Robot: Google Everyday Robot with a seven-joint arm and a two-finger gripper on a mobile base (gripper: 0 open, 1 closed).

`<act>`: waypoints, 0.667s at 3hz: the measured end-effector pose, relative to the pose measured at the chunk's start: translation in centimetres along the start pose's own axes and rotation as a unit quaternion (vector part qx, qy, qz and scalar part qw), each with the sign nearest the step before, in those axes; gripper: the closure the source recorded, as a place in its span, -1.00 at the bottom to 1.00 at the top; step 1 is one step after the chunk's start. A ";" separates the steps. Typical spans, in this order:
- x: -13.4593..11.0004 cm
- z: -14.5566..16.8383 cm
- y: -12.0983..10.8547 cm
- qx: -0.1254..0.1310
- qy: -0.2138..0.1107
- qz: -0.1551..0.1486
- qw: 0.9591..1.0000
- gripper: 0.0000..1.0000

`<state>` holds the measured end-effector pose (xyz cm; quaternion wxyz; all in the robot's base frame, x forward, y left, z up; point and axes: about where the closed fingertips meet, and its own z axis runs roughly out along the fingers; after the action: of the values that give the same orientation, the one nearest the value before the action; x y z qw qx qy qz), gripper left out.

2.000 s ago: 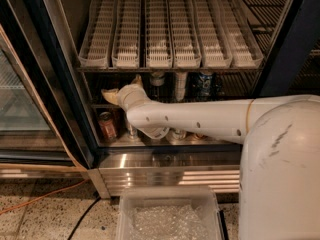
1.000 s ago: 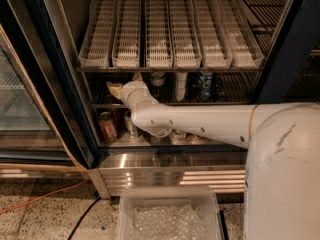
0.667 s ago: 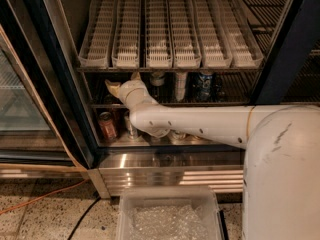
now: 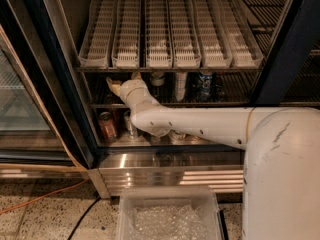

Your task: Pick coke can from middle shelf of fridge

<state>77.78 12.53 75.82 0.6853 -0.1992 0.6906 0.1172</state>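
The fridge (image 4: 150, 168) stands open in front of me, with black door frames and a ribbed steel base panel. The middle shelf (image 4: 220, 104) is a dark wire rack under a row of white slotted lanes (image 4: 170, 29). My gripper (image 4: 116, 85) reaches in at the left end of this shelf, at the end of my white arm (image 4: 200, 126). No red coke can shows; the gripper and wrist hide that spot. A silver can (image 4: 158, 78), a pale tall can (image 4: 181, 85) and a dark blue can (image 4: 203, 85) stand on the shelf to the gripper's right.
On the steel floor below stand a dull orange-red can (image 4: 107, 126) and silver cans (image 4: 131, 126). A clear plastic bin (image 4: 170, 216) sits on the floor in front. A glass door (image 4: 25, 109) is at left, a black door frame (image 4: 285, 44) at right, and an orange cable (image 4: 45, 200) lies on the floor.
The gripper has moved a little up and to the right, at the left end of the middle shelf. It has hardly moved in the last moments.
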 end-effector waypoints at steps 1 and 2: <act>-0.3 1.0 -0.1 0.013 -0.015 0.013 1.000 -0.30; -0.4 2.6 0.1 0.023 -0.023 0.023 0.999 -0.30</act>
<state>80.12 13.79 76.16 0.7028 -0.1652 0.6812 0.1216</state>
